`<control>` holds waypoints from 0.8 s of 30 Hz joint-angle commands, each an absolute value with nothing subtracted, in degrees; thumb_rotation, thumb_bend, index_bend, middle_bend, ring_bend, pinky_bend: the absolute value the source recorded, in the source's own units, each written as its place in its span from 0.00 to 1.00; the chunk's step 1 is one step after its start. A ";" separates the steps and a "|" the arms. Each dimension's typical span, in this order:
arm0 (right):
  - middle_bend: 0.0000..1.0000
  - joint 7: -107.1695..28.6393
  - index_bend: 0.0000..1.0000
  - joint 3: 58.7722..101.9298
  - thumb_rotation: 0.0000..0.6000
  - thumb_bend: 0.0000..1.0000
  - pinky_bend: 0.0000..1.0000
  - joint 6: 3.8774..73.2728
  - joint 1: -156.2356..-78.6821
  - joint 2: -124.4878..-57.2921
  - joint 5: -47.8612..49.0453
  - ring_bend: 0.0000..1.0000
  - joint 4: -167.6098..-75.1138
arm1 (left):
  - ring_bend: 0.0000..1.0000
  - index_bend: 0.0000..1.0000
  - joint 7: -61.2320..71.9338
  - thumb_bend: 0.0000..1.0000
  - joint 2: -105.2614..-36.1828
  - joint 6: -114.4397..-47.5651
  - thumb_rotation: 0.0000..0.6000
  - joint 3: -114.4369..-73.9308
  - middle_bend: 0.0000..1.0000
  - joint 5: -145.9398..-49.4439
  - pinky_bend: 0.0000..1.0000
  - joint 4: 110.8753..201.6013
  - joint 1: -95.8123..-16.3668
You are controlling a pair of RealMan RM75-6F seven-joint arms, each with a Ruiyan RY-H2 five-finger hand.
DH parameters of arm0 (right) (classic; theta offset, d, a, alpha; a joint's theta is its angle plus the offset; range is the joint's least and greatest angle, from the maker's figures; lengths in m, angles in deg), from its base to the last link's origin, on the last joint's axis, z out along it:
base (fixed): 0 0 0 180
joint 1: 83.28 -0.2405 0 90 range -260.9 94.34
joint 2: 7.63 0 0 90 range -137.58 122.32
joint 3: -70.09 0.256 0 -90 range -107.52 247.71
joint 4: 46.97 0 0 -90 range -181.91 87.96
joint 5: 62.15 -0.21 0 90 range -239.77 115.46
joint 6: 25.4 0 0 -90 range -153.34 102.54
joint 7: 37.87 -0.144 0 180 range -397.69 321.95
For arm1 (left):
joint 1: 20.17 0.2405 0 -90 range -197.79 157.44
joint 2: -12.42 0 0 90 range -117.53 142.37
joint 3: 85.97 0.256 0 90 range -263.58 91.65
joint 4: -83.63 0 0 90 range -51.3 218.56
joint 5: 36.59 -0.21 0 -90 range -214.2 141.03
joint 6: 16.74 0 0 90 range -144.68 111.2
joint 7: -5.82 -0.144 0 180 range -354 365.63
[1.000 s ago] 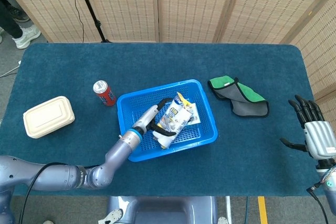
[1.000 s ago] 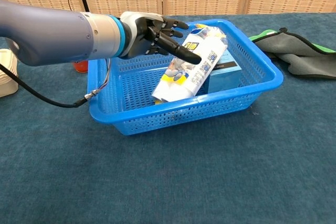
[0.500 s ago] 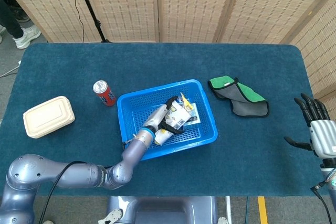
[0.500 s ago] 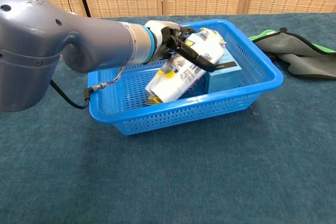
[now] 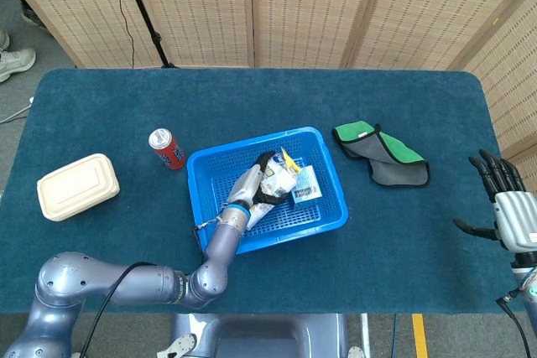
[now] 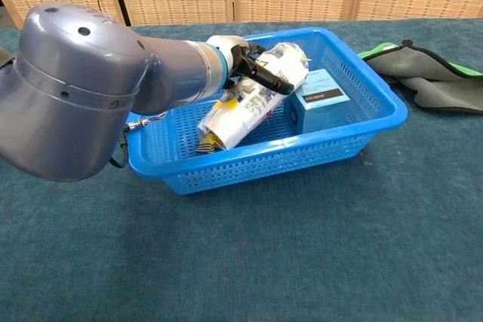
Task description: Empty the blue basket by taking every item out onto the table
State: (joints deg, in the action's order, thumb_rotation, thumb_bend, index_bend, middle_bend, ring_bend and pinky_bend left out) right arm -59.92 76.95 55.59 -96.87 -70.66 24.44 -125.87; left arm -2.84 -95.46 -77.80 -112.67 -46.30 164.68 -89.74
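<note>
We saw that the left hand (image 6: 253, 65) had closed its fingers (image 6: 273, 81) round the crinkly white-and-yellow snack bag (image 6: 241, 103) and dragged it off the small teal box (image 6: 317, 98), both still inside the blue plastic basket (image 6: 377, 122), while the right hand (image 5: 510, 211) stayed spread, holding nothing.
</note>
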 commanded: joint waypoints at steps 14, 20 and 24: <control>0.00 -59.34 0.00 76.83 1.00 0.00 0.00 56.12 -96.71 -70.62 24.91 0.00 -126.51 | 0.30 0.39 -2.19 0.71 -87.51 -82.79 1.00 -118.68 0.19 -54.17 0.48 178.96 -81.88; 0.00 -58.47 0.00 76.60 1.00 0.00 0.00 56.24 -96.78 -70.75 25.45 0.00 -126.95 | 0.30 0.39 -2.33 0.71 -78.06 -84.39 1.00 -120.46 0.19 -58.35 0.48 189.45 -76.38; 0.00 -57.83 0.00 76.31 1.00 0.00 0.00 56.21 -96.85 -70.92 25.93 0.00 -127.12 | 0.30 0.40 -2.92 0.71 -71.79 -84.80 1.00 -119.39 0.19 -60.81 0.48 193.88 -72.32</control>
